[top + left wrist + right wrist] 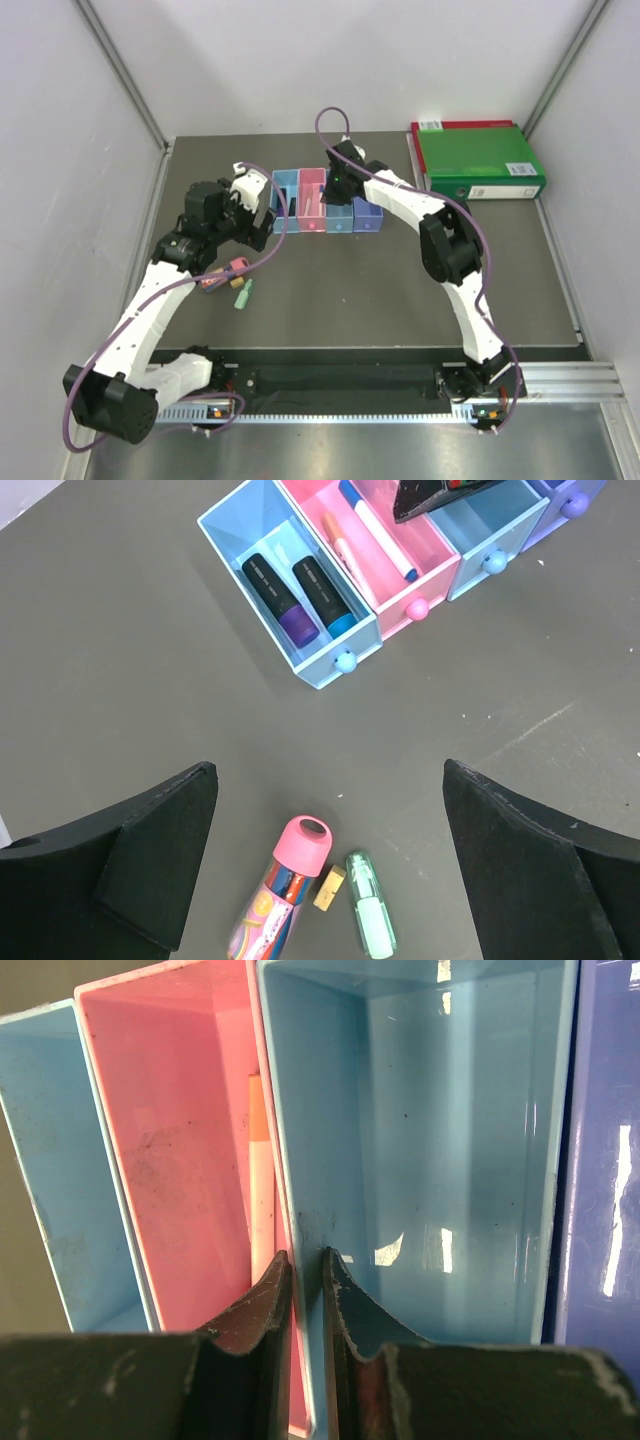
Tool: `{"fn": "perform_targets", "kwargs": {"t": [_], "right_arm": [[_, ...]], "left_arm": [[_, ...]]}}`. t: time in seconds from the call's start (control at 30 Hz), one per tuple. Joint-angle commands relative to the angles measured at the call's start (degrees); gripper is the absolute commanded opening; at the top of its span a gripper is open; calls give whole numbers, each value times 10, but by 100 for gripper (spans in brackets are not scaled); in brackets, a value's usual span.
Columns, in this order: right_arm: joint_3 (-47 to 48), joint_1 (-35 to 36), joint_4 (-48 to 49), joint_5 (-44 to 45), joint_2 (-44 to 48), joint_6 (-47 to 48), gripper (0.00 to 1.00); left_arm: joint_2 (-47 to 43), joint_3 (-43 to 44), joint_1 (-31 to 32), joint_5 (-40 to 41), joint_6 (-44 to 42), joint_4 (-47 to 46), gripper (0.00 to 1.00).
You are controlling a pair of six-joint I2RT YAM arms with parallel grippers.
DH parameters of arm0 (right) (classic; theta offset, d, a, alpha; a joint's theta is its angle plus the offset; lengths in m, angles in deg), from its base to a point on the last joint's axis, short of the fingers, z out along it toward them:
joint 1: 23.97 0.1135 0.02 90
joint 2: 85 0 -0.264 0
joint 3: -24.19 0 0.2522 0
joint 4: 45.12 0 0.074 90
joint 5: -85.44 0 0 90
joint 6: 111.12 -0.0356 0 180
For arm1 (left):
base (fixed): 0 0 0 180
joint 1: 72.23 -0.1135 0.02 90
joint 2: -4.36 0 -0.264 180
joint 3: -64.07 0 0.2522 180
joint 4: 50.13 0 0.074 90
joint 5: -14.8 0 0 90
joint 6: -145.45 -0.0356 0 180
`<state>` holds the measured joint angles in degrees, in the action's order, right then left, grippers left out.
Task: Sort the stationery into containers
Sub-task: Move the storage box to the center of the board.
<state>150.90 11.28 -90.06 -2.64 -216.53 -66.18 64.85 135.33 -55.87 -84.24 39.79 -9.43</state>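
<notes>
Now | left claw (328, 772) spread wide, empty | right claw (303, 1262) pinching containers (300, 1140) wall

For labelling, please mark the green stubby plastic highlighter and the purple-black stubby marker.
Green stubby plastic highlighter (371, 914): left wrist view, its body.
Purple-black stubby marker (277, 598): left wrist view, its black barrel.

Even, bright light, soft shadows, white glare on glossy containers (440, 1140).

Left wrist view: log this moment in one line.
left fingers open above loose pink-capped pencil tube, green highlighter | right fingers shut above containers | two markers boxed
</notes>
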Motion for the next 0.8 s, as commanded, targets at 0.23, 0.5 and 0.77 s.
{"fn": "perform_targets", "kwargs": {"t": [0.23, 0.5, 0.77], "right_arm": [[-125, 33, -44, 2, 49, 0, 0], [-108, 39, -42, -12, 42, 9, 0], [-99, 41, -20, -16, 48, 51, 19]], "left_arm": [[-27, -2, -2, -11, 9, -38, 99], [-31, -8, -2, -7, 11, -43, 99], [-36, -16, -2, -2, 13, -48, 99]]}}
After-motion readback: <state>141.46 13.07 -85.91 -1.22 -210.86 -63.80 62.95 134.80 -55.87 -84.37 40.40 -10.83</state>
